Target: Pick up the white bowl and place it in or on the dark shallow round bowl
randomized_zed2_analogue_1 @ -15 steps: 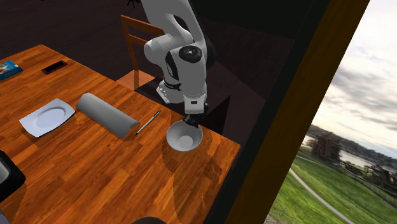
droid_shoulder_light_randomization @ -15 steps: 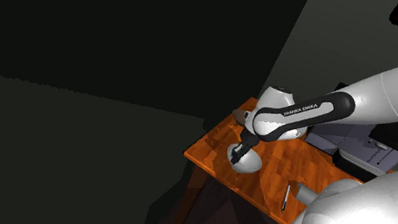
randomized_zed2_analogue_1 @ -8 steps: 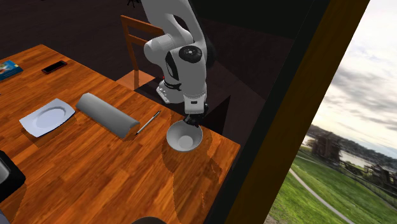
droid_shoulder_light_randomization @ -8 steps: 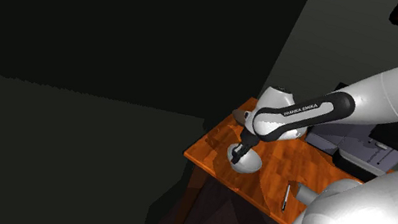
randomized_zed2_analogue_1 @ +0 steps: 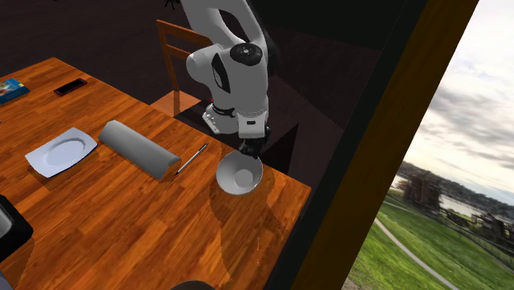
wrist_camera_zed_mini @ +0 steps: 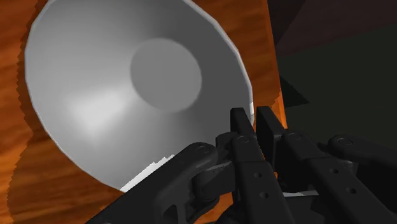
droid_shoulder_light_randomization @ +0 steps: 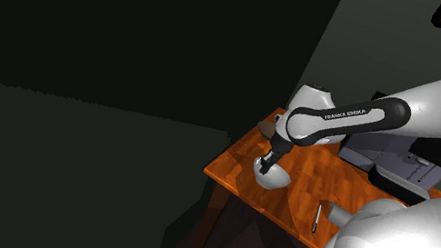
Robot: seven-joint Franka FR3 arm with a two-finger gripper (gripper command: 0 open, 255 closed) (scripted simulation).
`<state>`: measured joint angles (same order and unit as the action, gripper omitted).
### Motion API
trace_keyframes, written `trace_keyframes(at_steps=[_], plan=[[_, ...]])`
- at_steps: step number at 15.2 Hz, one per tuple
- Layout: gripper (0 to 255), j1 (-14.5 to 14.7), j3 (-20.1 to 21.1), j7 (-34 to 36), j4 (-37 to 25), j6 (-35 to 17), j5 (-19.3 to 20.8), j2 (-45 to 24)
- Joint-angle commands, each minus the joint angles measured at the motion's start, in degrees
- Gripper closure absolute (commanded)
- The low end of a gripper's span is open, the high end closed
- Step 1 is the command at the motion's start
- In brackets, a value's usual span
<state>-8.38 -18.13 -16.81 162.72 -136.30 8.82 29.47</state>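
Observation:
The white bowl (randomized_zed2_analogue_1: pixel 237 175) hangs tilted just above the wooden table (randomized_zed2_analogue_1: pixel 99 222), near its corner. My gripper (randomized_zed2_analogue_1: pixel 250 151) is shut on the bowl's rim on the side nearest the arm. In the wrist view the two black fingers (wrist_camera_zed_mini: pixel 242 130) pinch the thin rim between them, and the bowl's grey inside (wrist_camera_zed_mini: pixel 127 83) opens beyond them. The shoulder view shows the bowl (droid_shoulder_light_randomization: pixel 273 176) under the gripper (droid_shoulder_light_randomization: pixel 267 164) at the table's near corner. A dark rounded shape (randomized_zed2_analogue_1: pixel 193 286) peeks in at the second exterior view's bottom edge; I cannot tell what it is.
A grey cylinder (randomized_zed2_analogue_1: pixel 138 148) and a pen (randomized_zed2_analogue_1: pixel 191 158) lie close to the bowl. Farther along the table are a white square plate (randomized_zed2_analogue_1: pixel 59 152), a phone (randomized_zed2_analogue_1: pixel 69 86) and a book (randomized_zed2_analogue_1: pixel 10 89). A wooden chair (randomized_zed2_analogue_1: pixel 177 49) stands behind the arm.
The gripper has risen a little with the bowl in its grasp. The bowl has left the tabletop and now tilts. The forearm has swung upward.

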Motion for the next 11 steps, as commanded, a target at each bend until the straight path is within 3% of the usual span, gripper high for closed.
trace_keyframes(at_steps=[1,11], plan=[[255,-0.2,0.36,0.15,-0.68,2.38,0.07,1.67],[255,-0.37,1.94,0.67,-5.33,12.45,-0.44,7.13]])
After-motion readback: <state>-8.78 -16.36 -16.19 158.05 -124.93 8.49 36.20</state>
